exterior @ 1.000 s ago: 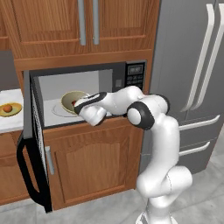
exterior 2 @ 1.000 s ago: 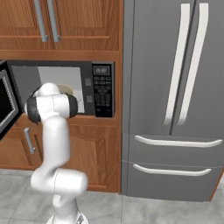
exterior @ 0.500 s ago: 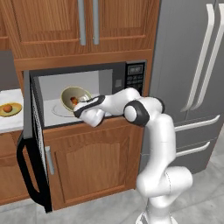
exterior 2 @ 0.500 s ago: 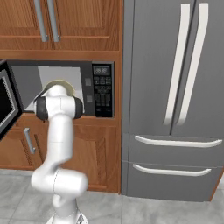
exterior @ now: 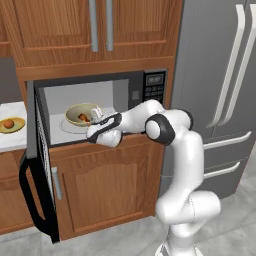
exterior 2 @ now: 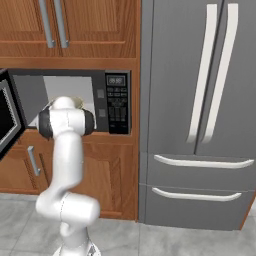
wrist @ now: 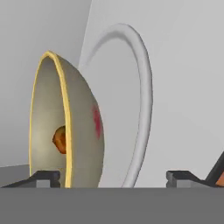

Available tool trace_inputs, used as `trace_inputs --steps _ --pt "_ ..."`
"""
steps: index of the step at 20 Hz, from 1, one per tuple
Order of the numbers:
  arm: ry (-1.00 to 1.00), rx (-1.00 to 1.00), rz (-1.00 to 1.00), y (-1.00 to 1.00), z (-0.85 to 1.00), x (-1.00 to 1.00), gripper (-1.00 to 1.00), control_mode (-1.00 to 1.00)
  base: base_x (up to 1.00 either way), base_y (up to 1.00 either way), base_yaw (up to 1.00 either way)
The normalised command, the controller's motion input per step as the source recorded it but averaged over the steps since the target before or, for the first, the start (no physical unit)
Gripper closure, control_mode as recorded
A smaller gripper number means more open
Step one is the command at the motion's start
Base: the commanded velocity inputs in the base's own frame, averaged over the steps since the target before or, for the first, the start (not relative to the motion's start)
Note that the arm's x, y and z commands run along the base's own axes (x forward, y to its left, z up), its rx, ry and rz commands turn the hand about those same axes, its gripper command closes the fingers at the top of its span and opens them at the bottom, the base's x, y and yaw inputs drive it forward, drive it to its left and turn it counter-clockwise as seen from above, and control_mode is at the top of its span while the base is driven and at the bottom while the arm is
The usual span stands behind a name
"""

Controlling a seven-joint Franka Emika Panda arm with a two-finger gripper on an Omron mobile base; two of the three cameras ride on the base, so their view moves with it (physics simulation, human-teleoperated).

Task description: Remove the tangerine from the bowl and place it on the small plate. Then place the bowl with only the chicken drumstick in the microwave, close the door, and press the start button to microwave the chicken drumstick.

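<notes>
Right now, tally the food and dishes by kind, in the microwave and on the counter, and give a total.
Bowl: 1, in the microwave
Small plate: 1, on the counter
Chicken drumstick: 1, in the bowl
Tangerine: 1, on the small plate
Total: 4

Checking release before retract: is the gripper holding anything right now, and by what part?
Nothing is held. The gripper is open, its fingertips wide apart on either side of the bowl rim, the bowl resting on the microwave turntable.
</notes>
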Motion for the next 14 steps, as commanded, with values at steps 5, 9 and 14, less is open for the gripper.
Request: trace_inputs --steps 5,9,14 --pt "-0.07 0.00 0.00 -0.15 0.71 -0.40 -1.00 -1.00 0.00 0.00 0.00" --pt "-0.01 0.01 -0.02 -0.32 0.48 -0.78 -1.00 -1.00 0.00 0.00 0.00" --pt "0.02 0.00 -0.01 -0.14 0.18 -0.50 -1.00 -1.00 0.00 0.00 0.00"
